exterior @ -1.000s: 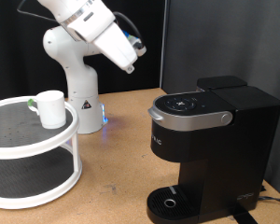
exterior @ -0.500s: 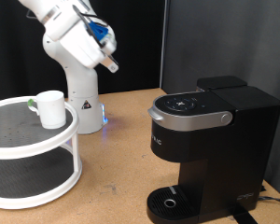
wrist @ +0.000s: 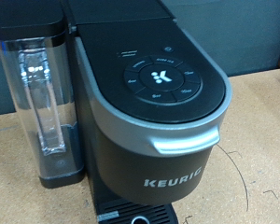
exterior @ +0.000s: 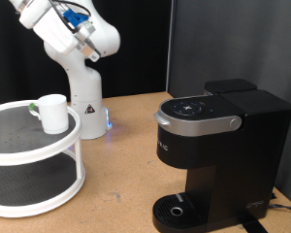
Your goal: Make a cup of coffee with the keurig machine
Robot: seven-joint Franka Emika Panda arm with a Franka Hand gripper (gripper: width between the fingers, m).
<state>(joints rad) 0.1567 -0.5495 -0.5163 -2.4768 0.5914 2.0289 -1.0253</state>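
Note:
The white cup (exterior: 53, 113) stands on the top tier of a white two-tier stand (exterior: 19, 146) at the exterior view's left. The black keurig machine (exterior: 218, 155) stands at the exterior view's right with its lid down and its round drip tray (exterior: 175, 209) bare. My gripper (exterior: 87, 50) is high at the exterior view's top left, above and behind the cup and far from the machine. The fingers do not show in the wrist view, which looks at the machine's button panel (wrist: 163, 82) and silver-grey handle (wrist: 182, 142).
A small green bit shows at the cup's handle. The machine's clear water tank (wrist: 42, 103) shows beside it in the wrist view. The robot's base (exterior: 84, 112) stands behind the stand. The tabletop (exterior: 121, 165) is brown.
The arm has swung towards the exterior view's left and upward, carrying the gripper away from above the table's middle to above the stand. The cup and the machine have not moved.

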